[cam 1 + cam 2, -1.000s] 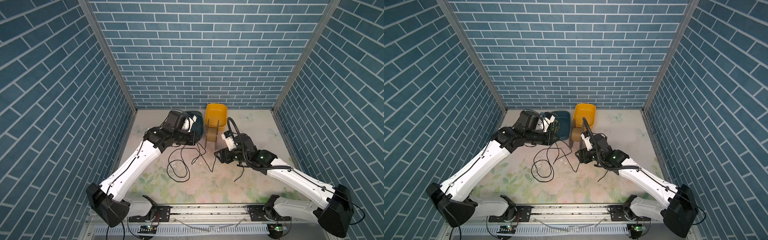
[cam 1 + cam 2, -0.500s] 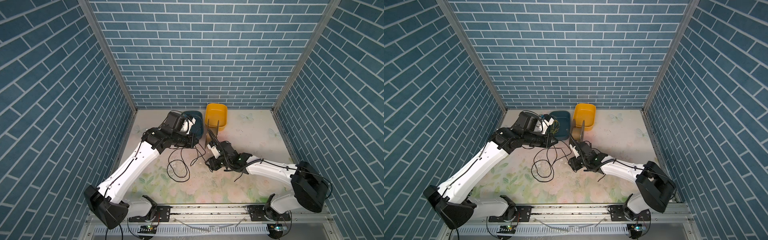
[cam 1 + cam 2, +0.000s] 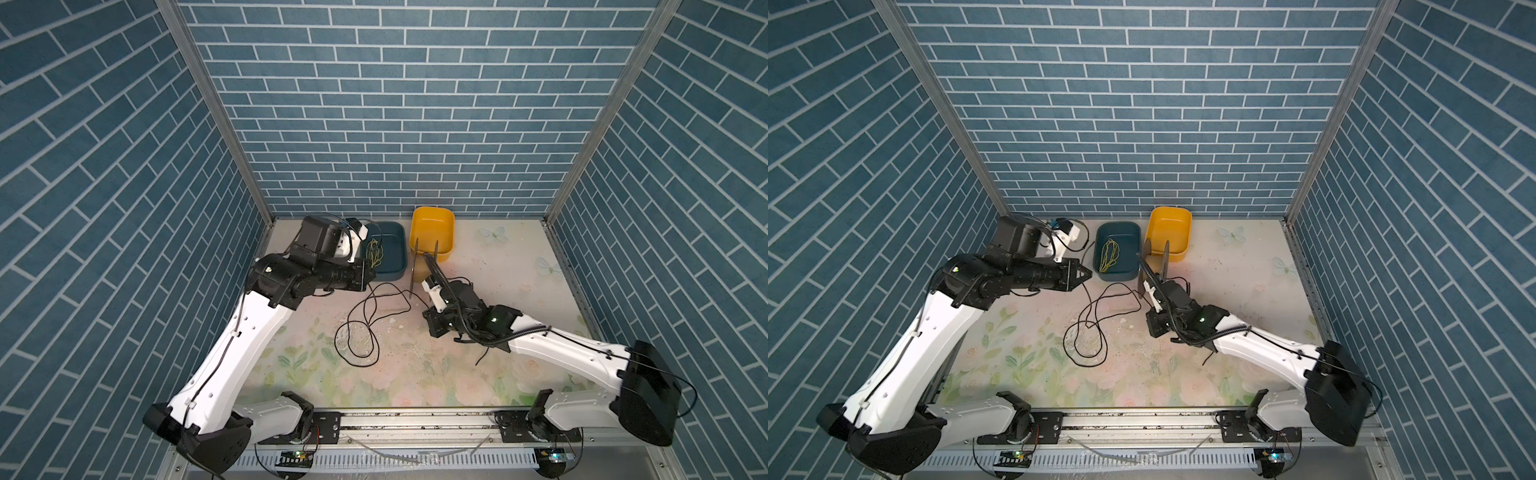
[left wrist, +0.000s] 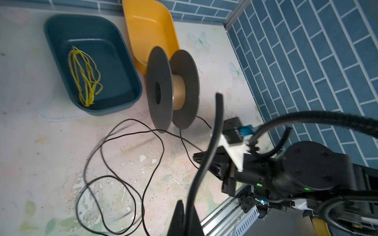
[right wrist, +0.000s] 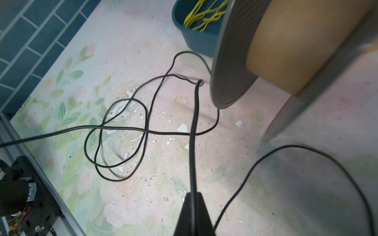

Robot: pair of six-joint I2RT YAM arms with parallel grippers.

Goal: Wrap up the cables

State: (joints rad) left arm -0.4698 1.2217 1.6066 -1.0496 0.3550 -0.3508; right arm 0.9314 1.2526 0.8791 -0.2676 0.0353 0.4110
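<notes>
Arms close in over a flowered mat (image 3: 498,270). We see the left arm (image 3: 249,332) rising from its base, bent at the elbow, with its wrist held level. The left gripper (image 3: 1086,274) points toward the near corner of the tray (image 3: 1133,232). The right arm (image 3: 561,353) reaches low across the mat with its forearm nearly flat. The right gripper (image 5: 193,196) sits near the spool (image 4: 159,90), which stands on edge in front of the bin (image 4: 147,26).

Both pincers are closed tight on the cable (image 5: 193,143). In each wrist view the black cord runs out from between the jaws and ends a short way beyond them. The rest lies in loose, crossing loops on the mat between the two grippers, and one strand reaches the foot of the spool.

In both top views we can make out the right gripper's tips, which are closed on the black cord. The right wrist view cuts off most of the spool and blurs part of one loop. Another strand there curves out past the edge of the picture. Yellow strands (image 4: 86,81) lie in the tray.
</notes>
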